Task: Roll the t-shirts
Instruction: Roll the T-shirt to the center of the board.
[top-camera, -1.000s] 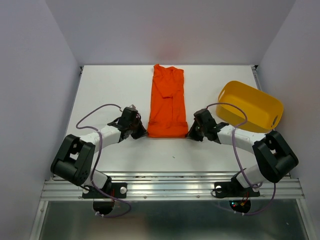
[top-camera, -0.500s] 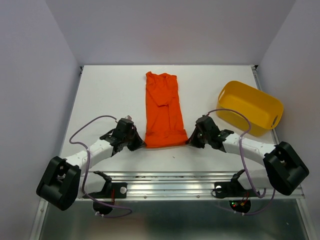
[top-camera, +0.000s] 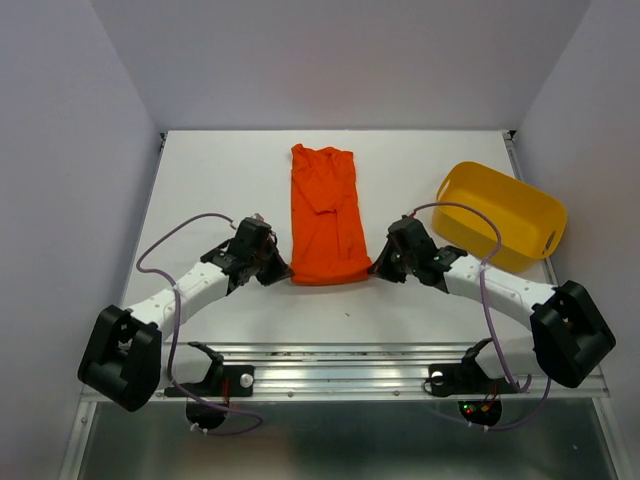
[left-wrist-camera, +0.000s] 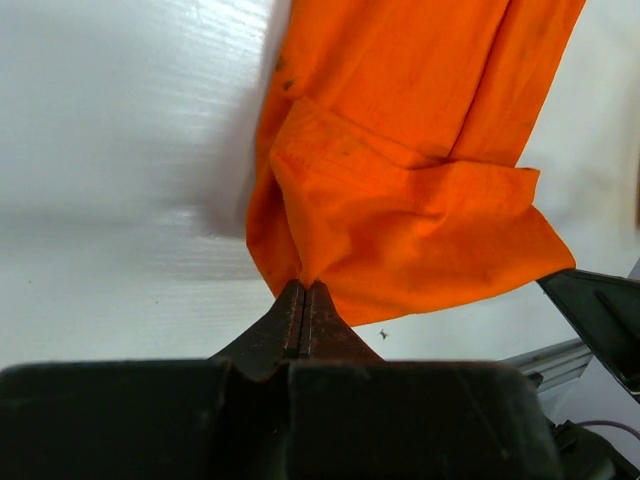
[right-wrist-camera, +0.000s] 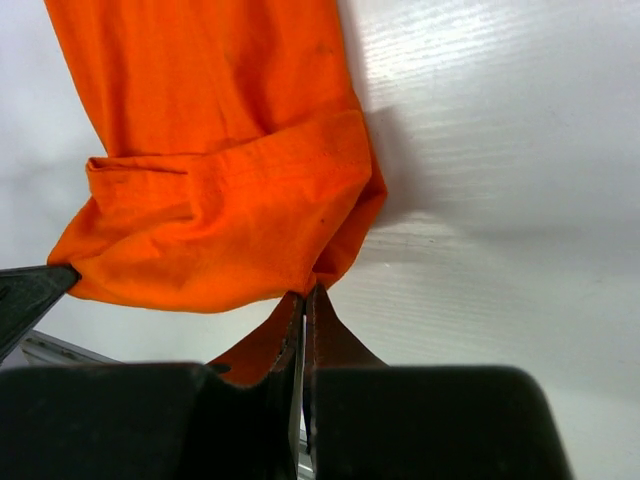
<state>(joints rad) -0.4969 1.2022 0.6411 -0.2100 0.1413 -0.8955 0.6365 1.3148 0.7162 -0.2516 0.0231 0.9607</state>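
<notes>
**Position.** The plain orange-red short-sleeved t-shirt (top-camera: 325, 215) lies flat on the white counter (top-camera: 220, 180) as a long narrow strip. It sits to the left of the yellow plastic tub with handle slots (top-camera: 530, 235) and does not touch it. Its long axis runs from the tub's near-corner level out past the tub's far rim.

**Grip.** The left arm (top-camera: 190, 290) has its jaws pressed together on the hem corner farther from the tub. The left wrist view shows orange cloth pinched at the very tips. The right arm (top-camera: 500, 290) has its jaws likewise clamped on the hem corner nearer the tub, with cloth caught between the tips. Both wrist views show a band of hem turned over on top of the strip.

**Step in hand.** We judge this to be the start of the roll, with the hem end gripped at both corners and the first turn only just formed.

**Next move.** We judge that both arms need to carry the hem over itself and away from the bases, moving together. One corner leading would make the roll go crooked. The thin fabric may slip or sag in the middle, so the turn should be kept tight and low.
</notes>
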